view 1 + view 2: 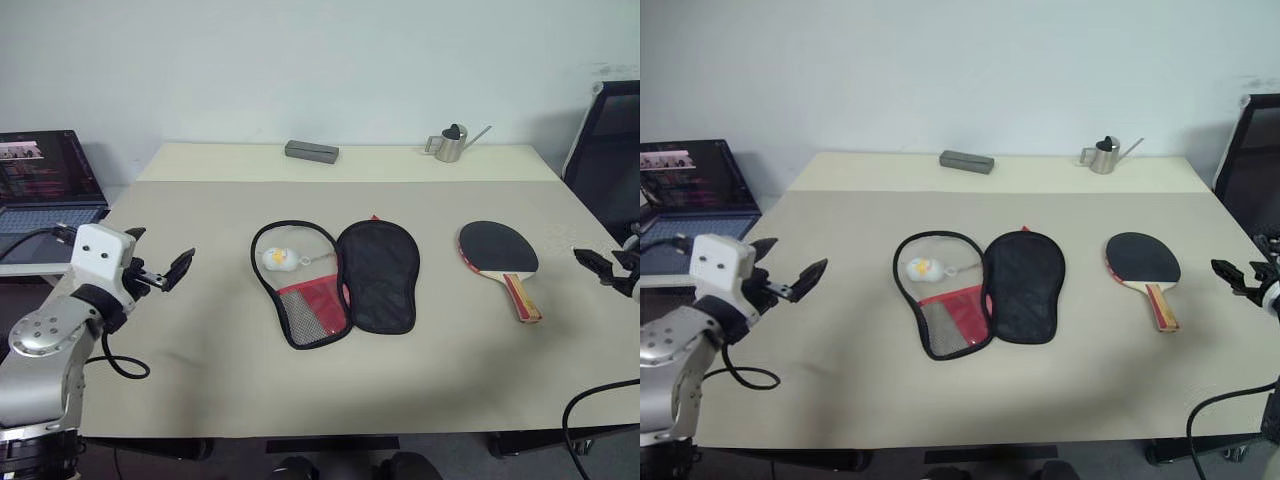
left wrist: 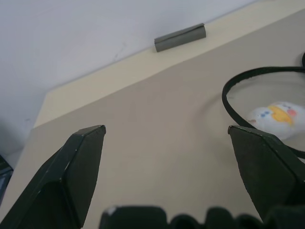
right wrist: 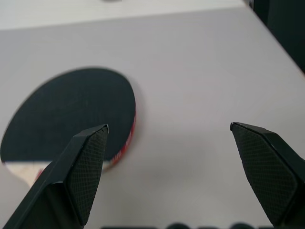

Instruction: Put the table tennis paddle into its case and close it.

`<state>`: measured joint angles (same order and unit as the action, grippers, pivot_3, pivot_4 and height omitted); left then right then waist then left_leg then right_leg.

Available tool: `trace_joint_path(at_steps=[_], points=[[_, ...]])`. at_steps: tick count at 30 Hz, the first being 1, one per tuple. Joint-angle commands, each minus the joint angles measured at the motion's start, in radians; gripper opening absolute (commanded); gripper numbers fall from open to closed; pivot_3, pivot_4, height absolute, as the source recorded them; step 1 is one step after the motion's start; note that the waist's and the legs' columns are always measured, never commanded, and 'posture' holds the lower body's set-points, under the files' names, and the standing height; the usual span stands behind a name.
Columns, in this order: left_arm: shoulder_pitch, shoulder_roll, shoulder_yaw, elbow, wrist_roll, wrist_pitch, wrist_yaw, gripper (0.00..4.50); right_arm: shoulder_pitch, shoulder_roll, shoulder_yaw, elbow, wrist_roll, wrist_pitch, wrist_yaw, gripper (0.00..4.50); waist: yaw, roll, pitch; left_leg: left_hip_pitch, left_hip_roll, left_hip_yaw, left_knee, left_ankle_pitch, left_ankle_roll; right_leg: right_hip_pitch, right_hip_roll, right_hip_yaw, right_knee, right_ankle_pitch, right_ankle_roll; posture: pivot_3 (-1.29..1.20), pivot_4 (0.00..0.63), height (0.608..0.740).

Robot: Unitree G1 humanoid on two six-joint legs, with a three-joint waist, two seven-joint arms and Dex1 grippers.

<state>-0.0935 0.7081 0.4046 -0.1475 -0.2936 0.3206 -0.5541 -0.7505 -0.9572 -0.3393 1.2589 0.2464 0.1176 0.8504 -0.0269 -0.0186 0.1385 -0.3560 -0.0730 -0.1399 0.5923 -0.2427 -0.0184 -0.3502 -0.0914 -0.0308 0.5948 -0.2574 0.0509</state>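
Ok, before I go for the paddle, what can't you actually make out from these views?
- Right gripper: cut off by the head views' right edge, so its arm is unseen.
- Table tennis paddle: in the right wrist view a finger hides the handle; its underside is hidden everywhere.
- Case: the zip and its slider are too small to find.
- Small white item in the case: its underside is hidden.
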Motion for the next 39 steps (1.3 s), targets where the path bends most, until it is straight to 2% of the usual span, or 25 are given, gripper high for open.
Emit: trace_joint_path(at_steps=[1,3,10,17,25,32,39], points=[[-0.029,0.003,-0.004,0.000,0.008,-0.021,0.008,4.50,-0.011,-0.045,-0.014,-0.038,-0.001,-0.003,0.012,4.48,0.000,0.000,0.000,0.000,0.000,0.001,0.000,0.000,0.000,0.000,0.000,0.001,0.000,0.000,0.000,0.00,0.150,0.740],[-0.045,0.012,-0.015,0.041,0.031,-0.049,0.004,4.50,-0.016,-0.048,-0.029,-0.046,0.010,-0.023,-0.003,4.48,0.001,0.000,0.000,0.001,0.000,0.002,0.000,0.000,0.000,0.000,0.000,0.002,0.000,0.000,0.001,0.00,0.150,0.740],[-0.105,0.011,-0.019,0.107,0.023,-0.086,-0.021,4.50,-0.040,-0.019,-0.019,-0.123,0.029,0.022,0.080,4.48,-0.001,-0.001,0.000,0.003,0.000,0.006,0.000,0.000,0.000,0.000,0.002,0.012,0.000,0.002,0.006,0.00,0.150,0.740],[-0.091,0.037,0.058,0.126,-0.029,-0.095,-0.063,4.50,-0.033,0.060,0.007,-0.226,0.039,0.069,0.157,4.48,-0.003,-0.002,0.000,0.005,0.002,0.008,0.000,0.000,0.000,-0.001,0.003,0.016,0.000,0.005,0.010,0.00,0.150,0.740],[-0.124,0.059,0.036,0.133,-0.034,-0.076,-0.091,4.50,0.107,0.137,0.036,-0.573,0.105,0.235,0.244,4.48,0.009,-0.002,0.000,0.004,0.002,0.008,0.000,0.000,0.001,-0.002,0.003,0.016,0.000,0.006,0.011,0.00,0.150,0.740],[-0.134,0.069,0.015,0.102,-0.057,-0.040,-0.125,4.50,0.164,0.149,0.082,-0.734,0.127,0.313,0.287,4.48,0.023,-0.002,0.000,0.004,0.002,0.008,0.000,-0.001,0.000,-0.003,0.003,0.017,0.000,0.006,0.011,0.00,0.150,0.740],[-0.121,0.117,-0.020,0.083,-0.110,0.016,-0.262,4.50,0.216,0.198,0.099,-0.911,0.169,0.435,0.236,4.48,0.023,-0.002,-0.001,0.003,0.003,0.008,0.000,-0.001,0.000,-0.004,0.003,0.017,0.000,0.006,0.011,0.00,0.150,0.740]])
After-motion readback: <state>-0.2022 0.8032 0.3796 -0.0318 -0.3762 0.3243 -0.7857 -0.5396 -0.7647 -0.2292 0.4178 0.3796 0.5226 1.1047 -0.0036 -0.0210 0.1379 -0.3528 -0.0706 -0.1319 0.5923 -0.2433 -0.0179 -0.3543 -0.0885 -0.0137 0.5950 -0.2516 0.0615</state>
